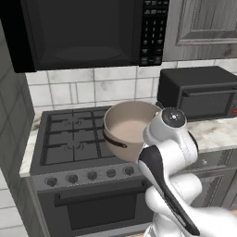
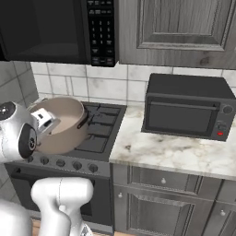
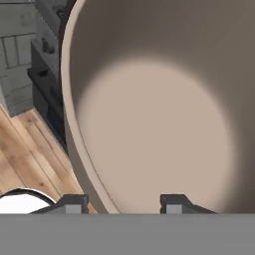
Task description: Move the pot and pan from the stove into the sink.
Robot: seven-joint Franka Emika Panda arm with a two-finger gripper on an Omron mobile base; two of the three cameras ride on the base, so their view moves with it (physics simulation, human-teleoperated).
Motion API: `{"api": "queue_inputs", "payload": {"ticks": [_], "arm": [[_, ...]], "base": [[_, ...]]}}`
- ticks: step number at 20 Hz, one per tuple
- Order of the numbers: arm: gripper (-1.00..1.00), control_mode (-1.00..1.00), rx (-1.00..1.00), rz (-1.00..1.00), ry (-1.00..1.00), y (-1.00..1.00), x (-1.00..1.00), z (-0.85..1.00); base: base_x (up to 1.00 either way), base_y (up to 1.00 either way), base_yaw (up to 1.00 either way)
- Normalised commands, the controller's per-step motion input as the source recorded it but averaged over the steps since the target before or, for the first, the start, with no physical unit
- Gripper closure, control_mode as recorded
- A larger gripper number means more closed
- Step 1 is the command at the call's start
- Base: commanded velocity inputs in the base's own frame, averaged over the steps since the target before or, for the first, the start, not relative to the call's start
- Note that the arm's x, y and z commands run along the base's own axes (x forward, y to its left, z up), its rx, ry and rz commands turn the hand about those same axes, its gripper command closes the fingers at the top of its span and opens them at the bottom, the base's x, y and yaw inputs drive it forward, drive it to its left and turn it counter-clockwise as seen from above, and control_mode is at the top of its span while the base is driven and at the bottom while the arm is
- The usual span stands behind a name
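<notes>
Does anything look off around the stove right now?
Yes: the pot is tilted and lifted off the stove grates, hanging over the front edge with the gripper clamped across its rim. Nothing spilled.

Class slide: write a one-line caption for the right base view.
The gripper grips the pot's rim, tilting it above the stove, beside a toaster oven.

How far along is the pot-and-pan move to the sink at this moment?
The pan looks delivered already. In hand: the gripper straddles the rim of the pot, one fingertip inside and one outside, and the pot sits tilted above the stove, apparently lifted. Left: carrying the pot to the sink.
</notes>
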Motion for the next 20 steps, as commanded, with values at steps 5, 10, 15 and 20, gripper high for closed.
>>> {"api": "queue_inputs", "payload": {"ticks": [5,10,15,20], "arm": [[1.0,-1.0,-0.06,0.06,-0.3,-0.13,-0.87,0.0],[1.0,-1.0,0.0,0.03,-0.14,-0.05,-0.4,0.06],[1.0,-1.0,0.0,0.0,0.0,0.0,-0.01,0.0],[1.0,1.0,0.0,0.0,0.0,0.0,-0.16,-0.04]], "base": [[0.0,0.0,0.0],[0.0,0.0,0.0],[0.0,0.0,0.0],[-0.4,-0.05,0.0]]}}
